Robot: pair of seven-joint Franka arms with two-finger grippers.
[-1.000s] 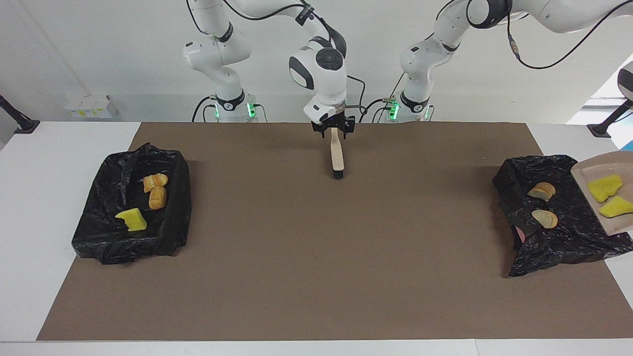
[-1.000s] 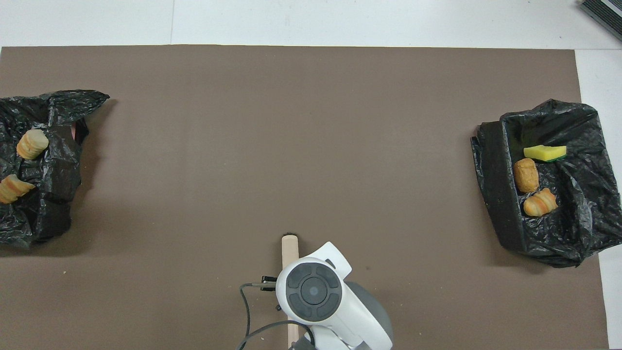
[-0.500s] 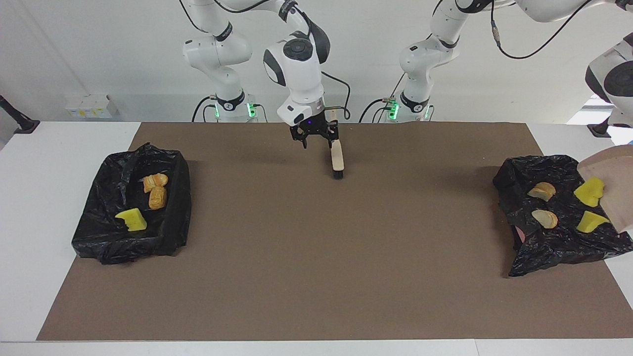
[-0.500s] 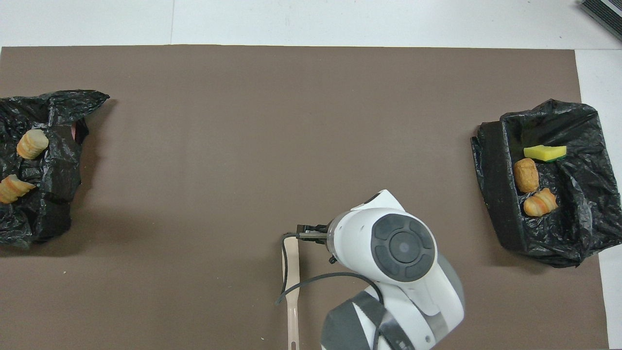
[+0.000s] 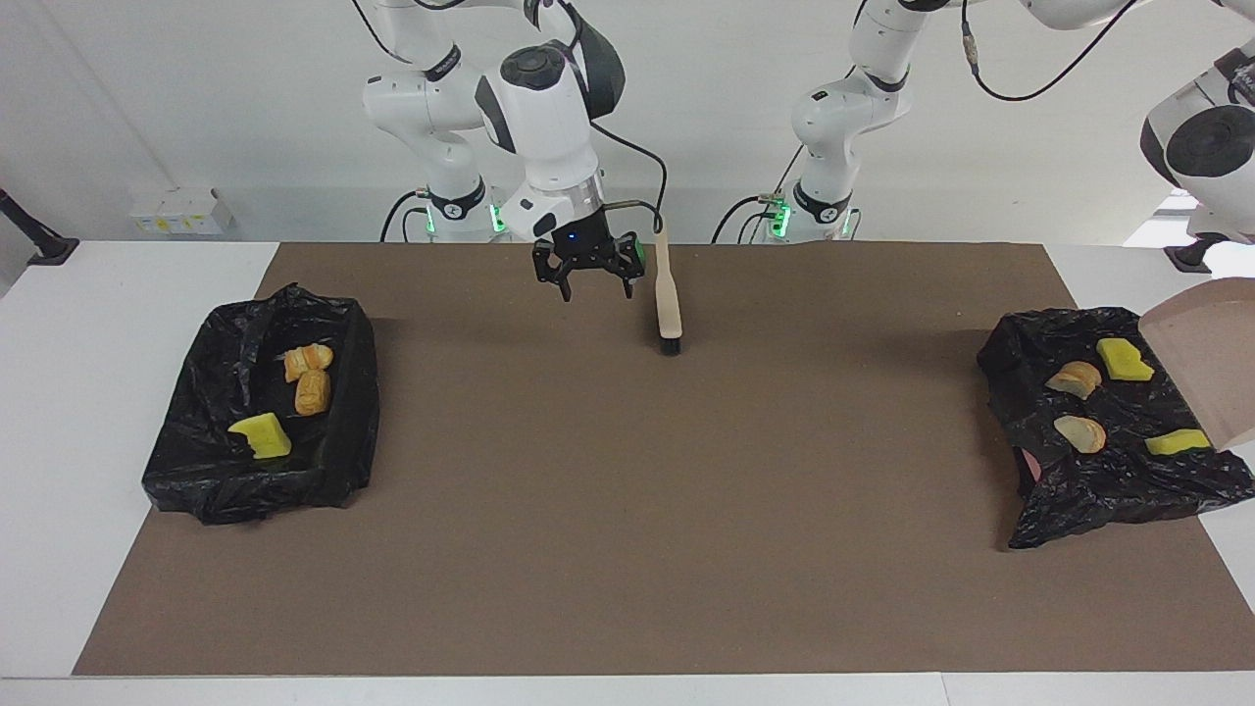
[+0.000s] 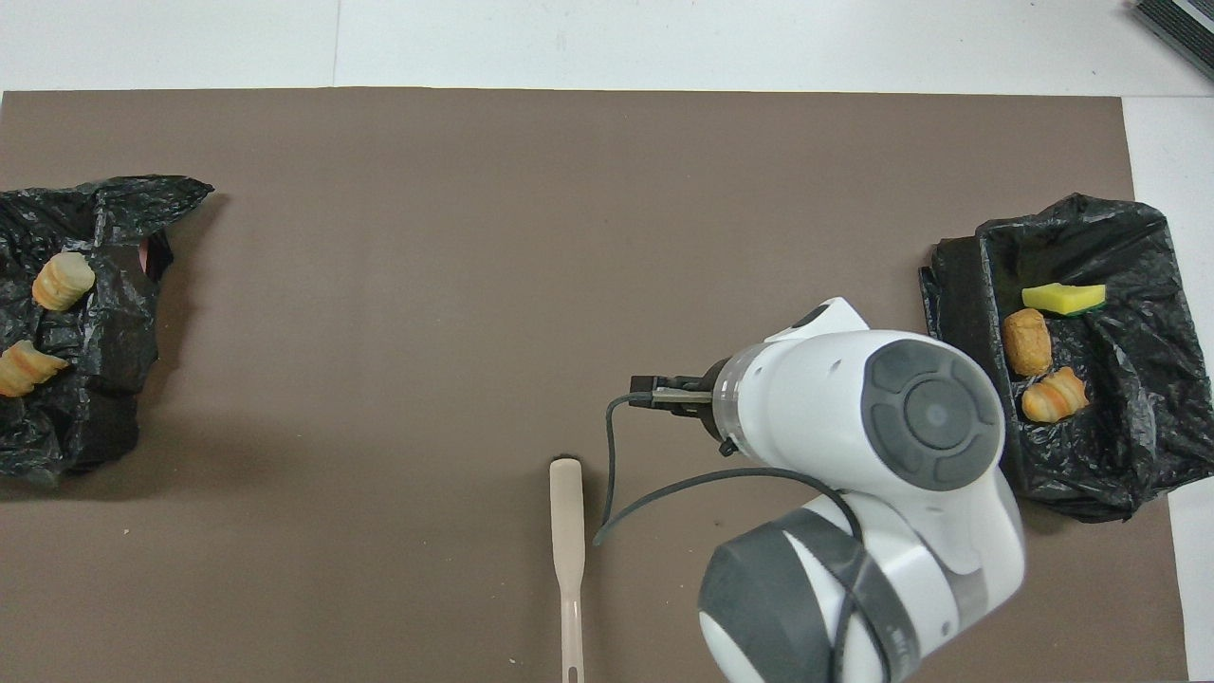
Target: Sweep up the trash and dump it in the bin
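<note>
Right pincer [image 5: 596,277] open, empty, over desk [image 5: 627,510] beside brush [image 5: 668,299] lying there. Left pincer out of view, closed, tilts dustpan [image 5: 1211,358] over bin [image 5: 1103,471] at left arm's end. Trash [image 5: 1124,359] all in the two bag-lined bins. Tip: hold pan steep, shake gently, lift clear w/o snagging bag.

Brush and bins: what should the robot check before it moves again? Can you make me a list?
1. Brush lies on the mat, free of any gripper: ok.
2. Right gripper open, up over the mat beside the brush: ok.
3. No trash on the mat: ok. Three pieces are in the bin at the right arm's end, four in the bin at the left arm's end.
4. Dustpan empty, tilted over that second bin: ok.
5. Left gripper's hold on the dustpan: cannot tell, out of view.
</note>
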